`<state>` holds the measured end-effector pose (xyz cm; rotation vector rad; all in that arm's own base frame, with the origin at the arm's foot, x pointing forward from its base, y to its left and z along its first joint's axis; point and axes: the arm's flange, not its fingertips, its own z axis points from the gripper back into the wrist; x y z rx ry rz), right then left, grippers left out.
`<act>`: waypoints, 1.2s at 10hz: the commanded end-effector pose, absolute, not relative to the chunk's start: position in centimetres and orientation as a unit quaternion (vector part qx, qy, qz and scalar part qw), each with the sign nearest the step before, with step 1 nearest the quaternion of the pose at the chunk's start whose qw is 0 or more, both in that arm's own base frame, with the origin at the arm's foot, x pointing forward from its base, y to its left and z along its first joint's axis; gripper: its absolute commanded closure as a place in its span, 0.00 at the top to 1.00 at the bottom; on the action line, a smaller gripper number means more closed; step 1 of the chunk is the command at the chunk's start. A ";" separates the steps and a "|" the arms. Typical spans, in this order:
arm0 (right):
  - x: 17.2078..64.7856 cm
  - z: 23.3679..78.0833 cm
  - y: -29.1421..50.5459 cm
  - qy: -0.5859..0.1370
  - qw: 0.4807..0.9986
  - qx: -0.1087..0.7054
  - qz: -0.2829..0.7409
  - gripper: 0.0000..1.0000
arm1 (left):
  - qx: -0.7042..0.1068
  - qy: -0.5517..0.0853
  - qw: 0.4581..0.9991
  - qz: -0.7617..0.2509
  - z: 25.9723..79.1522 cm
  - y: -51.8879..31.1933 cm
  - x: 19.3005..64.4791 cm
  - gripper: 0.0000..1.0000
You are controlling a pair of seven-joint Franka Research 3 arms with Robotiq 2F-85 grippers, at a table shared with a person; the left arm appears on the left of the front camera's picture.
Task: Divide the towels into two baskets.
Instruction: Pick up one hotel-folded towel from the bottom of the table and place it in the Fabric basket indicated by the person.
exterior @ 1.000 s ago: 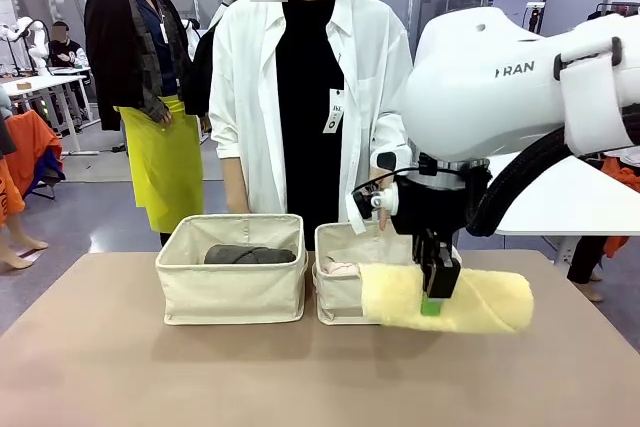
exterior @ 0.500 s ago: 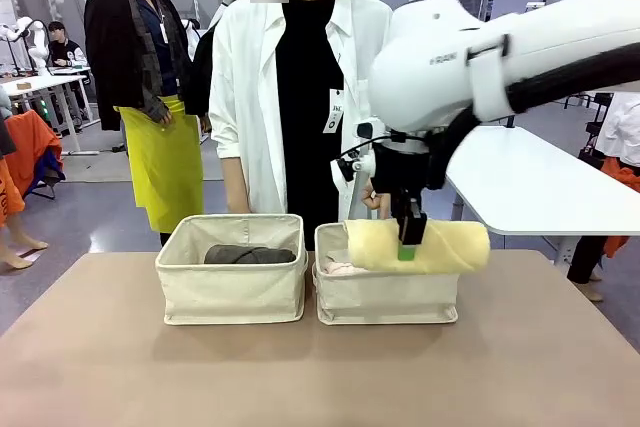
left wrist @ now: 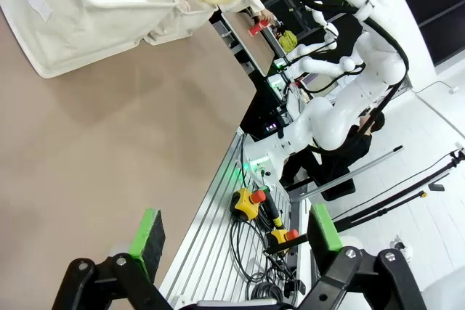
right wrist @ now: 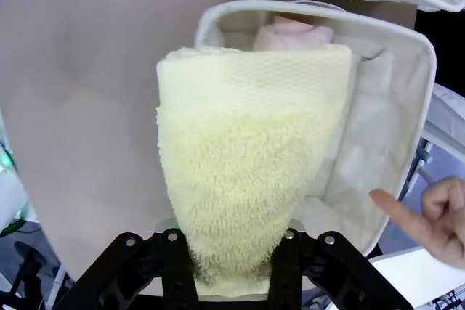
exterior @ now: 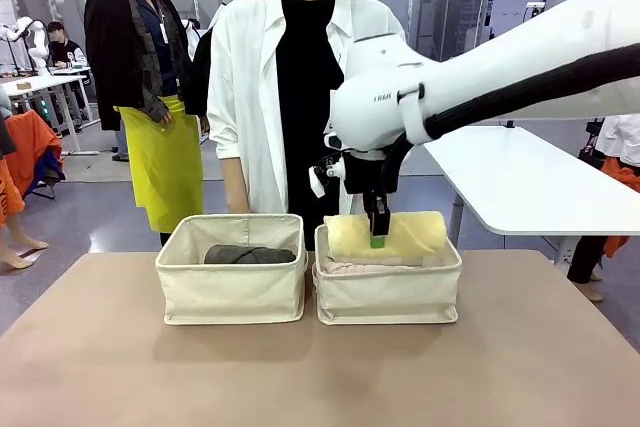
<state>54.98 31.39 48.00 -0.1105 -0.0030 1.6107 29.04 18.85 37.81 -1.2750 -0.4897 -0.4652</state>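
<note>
- Broadly, the tabletop (exterior: 320,367) carried two cream baskets side by side near its far edge, with a person in a white shirt (exterior: 300,97) standing just behind them.
- The right arm (exterior: 500,67) reached in from the right and bent down over the right basket (exterior: 388,292), its wrist pointing straight downward.
- The left basket (exterior: 232,282) held the dark grey towel (exterior: 250,255), lying with its long axis along the basket's length.
- The pale yellow towel (exterior: 385,235) hung directly over the right basket's mouth, its long axis running left to right, parallel to the basket's long side; its underside seemed level with the rim or just inside it.
- In the right wrist view that towel (right wrist: 251,157) lay straight ahead of the fingers, with the basket's opening (right wrist: 378,128) directly beyond it, so the coming move looked like a short straight drop and release.
- The pale pink towel (right wrist: 294,34) already sat in this basket at the far end, leaving room beside it.
- The right hand (exterior: 377,232) was clamped on the yellow towel around its middle, a green pad showing against the terry.
- The left hand (left wrist: 236,241) hung back at the robot's side of the tabletop with its fingers spread wide and nothing between them, well apart from both baskets.
- A person's fingers (right wrist: 429,215) showed beyond the basket's wall in the right wrist view, not touching anything.
</note>
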 end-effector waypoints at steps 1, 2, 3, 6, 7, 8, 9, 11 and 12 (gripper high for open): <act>57.4 47.0 32.4 -0.003 0.708 -0.067 0.703 0.37 | -0.585 -0.228 0.749 -0.211 38.2 19.0 28.8 1.00; 58.7 45.9 32.6 0.003 0.713 -0.078 0.696 0.37 | -0.585 -0.228 0.749 -0.211 38.2 19.0 28.8 1.00; 59.6 45.0 32.8 0.012 0.711 -0.073 0.699 0.37 | -0.585 -0.228 0.749 -0.211 38.2 19.0 28.8 1.00; 60.1 43.6 32.3 0.018 0.712 -0.077 0.698 0.59 | -0.585 -0.228 0.749 -0.211 38.2 19.0 28.8 1.00; 59.8 43.5 32.1 0.019 0.712 -0.080 0.697 0.74 | -0.585 -0.228 0.749 -0.211 38.2 19.0 28.8 1.00; 59.6 43.4 32.0 0.020 0.714 -0.080 0.695 0.95 | -0.585 -0.228 0.749 -0.211 38.2 19.0 28.8 1.00; 59.3 43.3 31.9 0.023 0.715 -0.079 0.694 1.00 | -0.585 -0.228 0.749 -0.211 38.2 19.0 28.8 1.00; 58.7 43.6 31.6 0.022 0.717 -0.082 0.692 1.00 | -0.585 -0.228 0.749 -0.211 38.2 19.0 28.8 1.00; 58.3 44.0 31.3 0.018 0.717 -0.084 0.692 1.00 | -0.585 -0.228 0.749 -0.211 38.2 19.0 28.8 1.00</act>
